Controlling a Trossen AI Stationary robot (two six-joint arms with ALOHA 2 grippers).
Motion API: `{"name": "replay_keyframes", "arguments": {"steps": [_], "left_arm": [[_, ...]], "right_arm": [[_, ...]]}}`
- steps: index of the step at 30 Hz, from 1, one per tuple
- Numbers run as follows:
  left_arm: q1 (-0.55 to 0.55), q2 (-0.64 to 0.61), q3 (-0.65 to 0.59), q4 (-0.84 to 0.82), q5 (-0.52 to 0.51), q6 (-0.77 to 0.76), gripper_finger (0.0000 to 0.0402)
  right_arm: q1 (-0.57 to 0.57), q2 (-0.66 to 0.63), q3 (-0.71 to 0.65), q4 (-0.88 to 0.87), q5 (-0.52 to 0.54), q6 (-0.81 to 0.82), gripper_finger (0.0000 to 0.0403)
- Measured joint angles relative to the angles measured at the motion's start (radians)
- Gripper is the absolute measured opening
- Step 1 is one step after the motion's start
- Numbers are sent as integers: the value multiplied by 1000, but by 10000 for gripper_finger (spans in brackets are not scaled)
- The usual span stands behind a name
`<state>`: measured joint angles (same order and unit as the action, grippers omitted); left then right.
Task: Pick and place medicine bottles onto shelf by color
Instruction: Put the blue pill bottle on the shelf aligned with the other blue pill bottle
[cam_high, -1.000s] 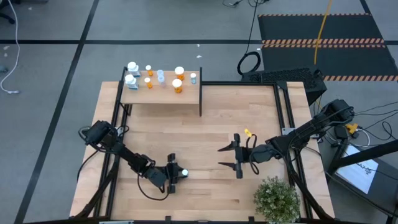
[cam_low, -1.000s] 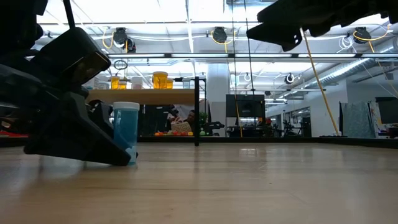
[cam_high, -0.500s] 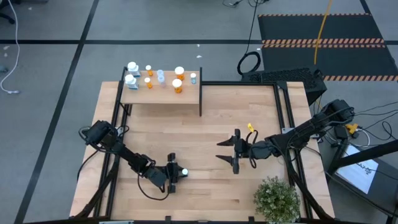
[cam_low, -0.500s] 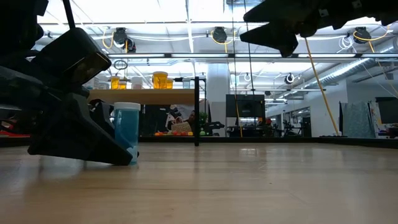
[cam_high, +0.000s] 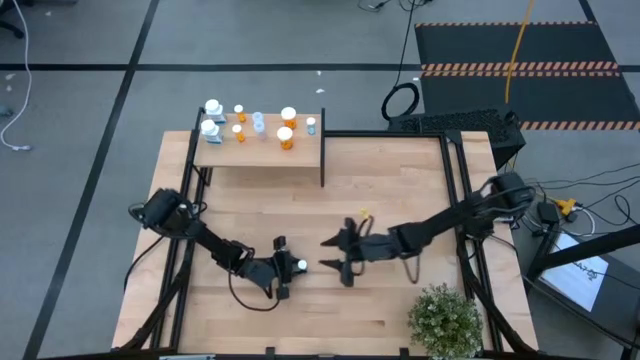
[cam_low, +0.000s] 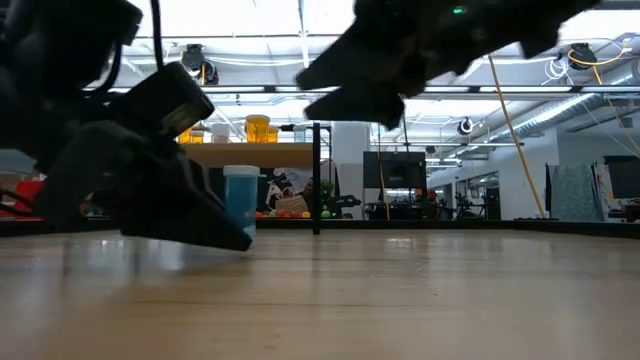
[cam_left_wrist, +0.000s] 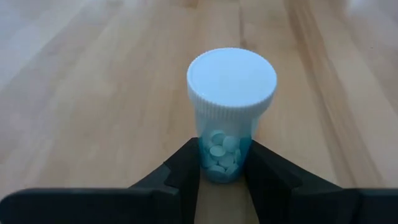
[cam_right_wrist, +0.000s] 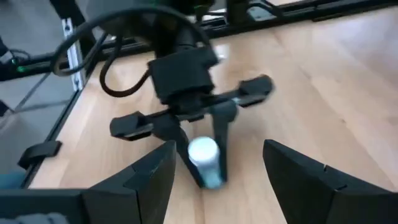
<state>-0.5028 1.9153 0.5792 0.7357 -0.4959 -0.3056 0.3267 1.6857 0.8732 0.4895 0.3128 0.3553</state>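
Note:
A pale blue bottle (cam_left_wrist: 230, 112) with a white cap and small round pills inside stands upright near the table's front, left of the middle (cam_high: 300, 265). My left gripper (cam_left_wrist: 224, 171) is shut on it. My right gripper (cam_high: 328, 254) hangs open just to the bottle's right, above the table, with its fingers pointing at the bottle (cam_right_wrist: 205, 158). The shelf (cam_high: 262, 152) stands at the far left. On it are several white, orange and bluish bottles. My left gripper pinches the lower part of the bottle's body (cam_left_wrist: 225, 163) between its two fingers (cam_left_wrist: 185, 171). The fingers come from the table's left, slanting down. The bottle is upright, cap up; I cannot tell whether its bottom rests on the table or is just clear of it.
A green potted plant (cam_high: 445, 318) stands at the near right corner. The shelf's black upright panel (cam_high: 322, 160) rises at its right end. Black frame rails (cam_high: 462, 190) run along the table's sides. Bare tabletop (cam_high: 300, 205) lies between the shelf and the grippers.
My right gripper has moved toward the table's left and a little down, toward the bottle, rolling as it went and staying open. My left gripper, still shut on the blue bottle, has carried it upright a short way toward the table's back and slightly right.

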Motion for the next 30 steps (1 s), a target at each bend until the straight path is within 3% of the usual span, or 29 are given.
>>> {"name": "replay_keyframes", "arguments": {"steps": [4, 13, 23, 26, 30], "left_arm": [[24, -36, 0, -12, 18, 27, 117], [57, -146, 1, -72, 45, 104, 117], [93, -151, 1, -83, 54, 112, 118], [101, -151, 1, -84, 54, 112, 118], [104, -151, 1, -89, 54, 114, 118]], "right_arm": [[-18, 89, 90, -16, -76, -64, 235], [-44, 138, 121, 14, -80, -109, 235], [-99, 160, 122, 33, -165, -132, 235], [-111, 187, 121, 87, -230, -129, 235], [-114, 229, 122, 137, -234, -126, 235]]}}
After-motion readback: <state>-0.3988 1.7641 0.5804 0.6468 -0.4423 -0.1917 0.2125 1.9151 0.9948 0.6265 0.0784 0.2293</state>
